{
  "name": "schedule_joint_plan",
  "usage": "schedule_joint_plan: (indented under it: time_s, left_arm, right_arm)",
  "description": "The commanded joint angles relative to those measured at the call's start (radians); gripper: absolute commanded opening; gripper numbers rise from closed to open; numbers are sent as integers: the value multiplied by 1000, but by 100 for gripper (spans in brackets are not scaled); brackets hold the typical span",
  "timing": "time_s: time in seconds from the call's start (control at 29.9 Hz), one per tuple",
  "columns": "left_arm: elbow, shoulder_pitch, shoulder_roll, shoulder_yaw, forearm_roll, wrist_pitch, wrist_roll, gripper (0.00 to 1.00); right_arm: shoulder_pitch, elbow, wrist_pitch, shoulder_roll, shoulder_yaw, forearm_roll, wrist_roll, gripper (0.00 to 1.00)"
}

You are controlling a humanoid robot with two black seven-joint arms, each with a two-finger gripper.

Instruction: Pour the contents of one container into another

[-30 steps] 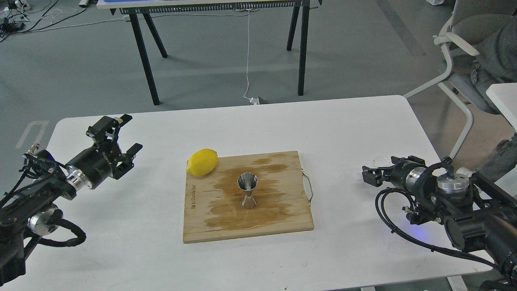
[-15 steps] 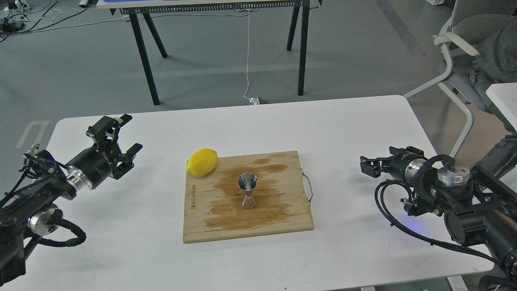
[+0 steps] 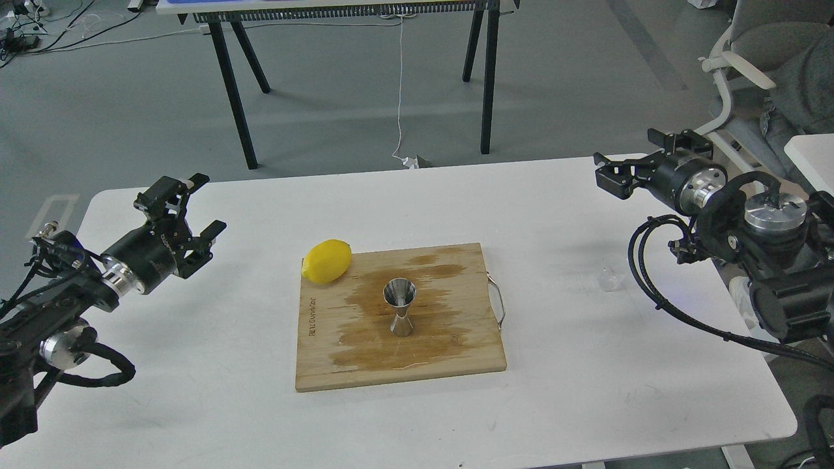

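Observation:
The steel jigger (image 3: 399, 306) stands upright in the middle of the wooden cutting board (image 3: 339, 365), on a wet-looking stain. The small clear glass cup (image 3: 610, 280) sits on the white table to the right of the board, faint against the surface. My right gripper (image 3: 627, 161) hovers well above and behind the cup, near the table's far right corner, open and holding nothing. My left gripper (image 3: 207, 203) hangs over the table's left side, open and empty, far from the board.
A yellow lemon (image 3: 327, 261) rests at the board's far left corner. The board has a metal handle (image 3: 499, 303) on its right edge. Beyond the table stand a black-legged table (image 3: 234, 98) and an office chair (image 3: 743, 71).
My right gripper has risen and pulled back from the glass cup, which now stands uncovered on the table. My left arm has shifted slightly to the left.

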Motion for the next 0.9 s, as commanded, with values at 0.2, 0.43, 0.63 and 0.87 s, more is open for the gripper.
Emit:
schedule_joint_plan:
  time_s: [0.2, 0.43, 0.63, 0.87]
  left_arm:
    - [-12, -150, 136, -26, -49, 0, 0, 99]
    - [-14, -291, 172, -22, -85, 0, 0, 99]
    - [-26, -309, 155, -11, -85, 0, 0, 99]
    - [-28, -302, 149, -14, -85, 0, 0, 99]
  right_arm:
    - [152, -25, 404, -129, -127, -168, -15, 99]
    - [152, -102, 548, -150, -144, -227, -11, 99]
    - [160, -131, 548, -153, -144, -238, -11, 99]
    - [177, -139, 548, -175, -141, -238, -5, 99]
